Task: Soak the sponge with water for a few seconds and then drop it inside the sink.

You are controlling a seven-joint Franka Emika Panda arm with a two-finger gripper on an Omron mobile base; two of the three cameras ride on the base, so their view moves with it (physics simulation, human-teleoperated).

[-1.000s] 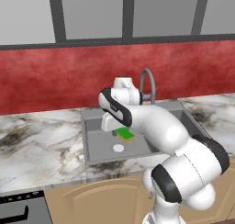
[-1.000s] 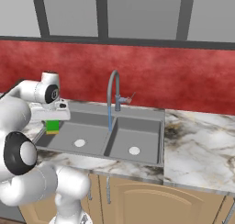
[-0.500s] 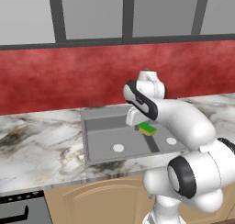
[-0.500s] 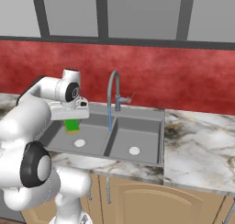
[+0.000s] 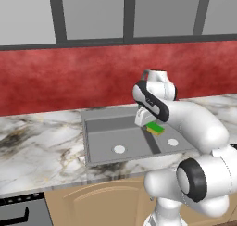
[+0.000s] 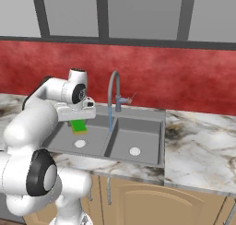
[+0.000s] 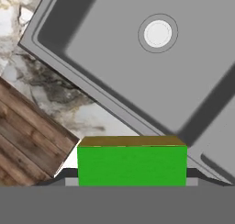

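Right base view: the hand [image 6: 79,120] grips the sponge [image 6: 79,126] at centre left, hanging above the left basin of the sink [image 6: 152,160]. Water [image 6: 110,120] runs from the faucet [image 6: 113,88] just right of it, apart from the sponge.

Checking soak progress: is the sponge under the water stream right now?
No, the sponge hangs left of the water, apart from it.
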